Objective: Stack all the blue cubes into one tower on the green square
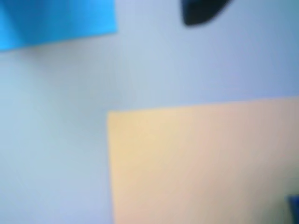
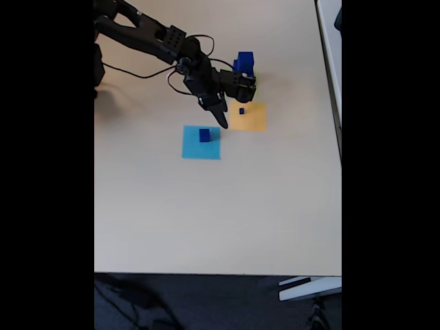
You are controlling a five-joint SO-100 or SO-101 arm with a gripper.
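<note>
- The pale beige, smooth tabletop (image 2: 206, 213) carries everything; its front edge runs just above a dark floor (image 2: 206, 302) in the fixed view.
- A flat light blue paper square (image 2: 192, 148) lies on it near the middle; in the wrist view its corner (image 1: 56, 21) shows at upper left, blurred.
- A flat orange paper square (image 2: 253, 120) lies just to the right of it and a little further back, close but apart; in the wrist view it (image 1: 201, 163) fills the lower right.
- A black cable (image 2: 137, 72) trails across the tabletop at the far left.
- The lower half of the tabletop is bare.
</note>
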